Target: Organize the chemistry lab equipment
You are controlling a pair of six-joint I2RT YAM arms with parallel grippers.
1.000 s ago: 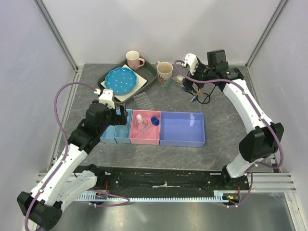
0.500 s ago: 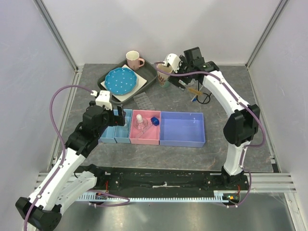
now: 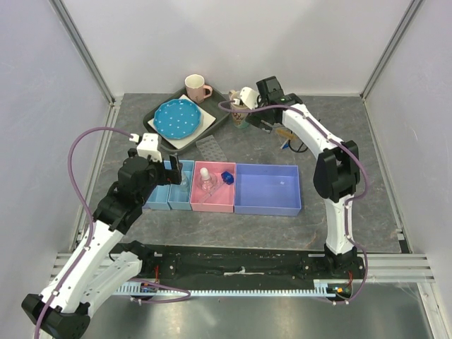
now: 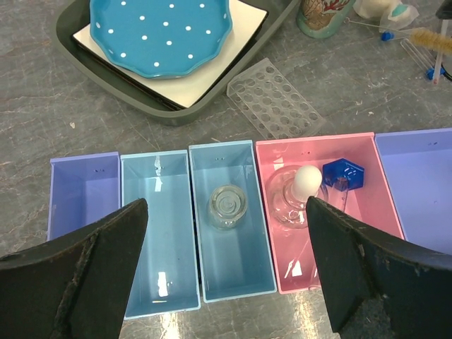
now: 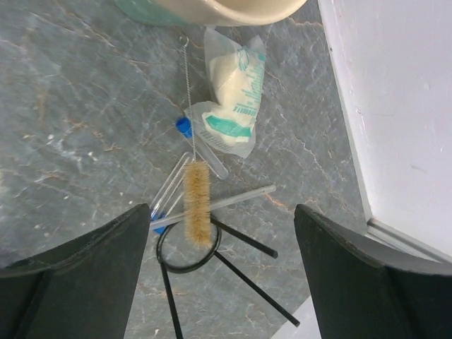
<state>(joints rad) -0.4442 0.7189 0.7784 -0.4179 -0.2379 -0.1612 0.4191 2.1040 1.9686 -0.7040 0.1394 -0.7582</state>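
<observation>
My left gripper (image 3: 174, 169) (image 4: 226, 205) is open and empty above the row of bins. Below it a tiny clear bottle (image 4: 227, 206) stands in the right light blue bin (image 4: 244, 279). A clear flask with a white stopper (image 4: 305, 182) and a blue cap-like piece (image 4: 344, 174) lie in the pink bin (image 4: 296, 272). The clear welled tray (image 4: 275, 107) lies behind the bins. My right gripper (image 3: 263, 121) (image 5: 222, 208) is open above a tan brush (image 5: 197, 201), a black looped wire stand (image 5: 185, 267), blue-tipped clear tubes (image 5: 169, 191) and a clear packet (image 5: 233, 95).
A dark tray (image 3: 220, 113) holds the blue dotted plate (image 3: 176, 117) and a pink mug (image 3: 195, 88). A beige mug (image 3: 240, 111) stands close to the right gripper. A large purple bin (image 3: 268, 189) and a small purple bin (image 4: 74, 191) end the row. The enclosure wall (image 5: 395, 106) is near.
My right arm has turned and come down lower over the loose items beside the beige mug. My left arm has shifted slightly left and back above the bins.
</observation>
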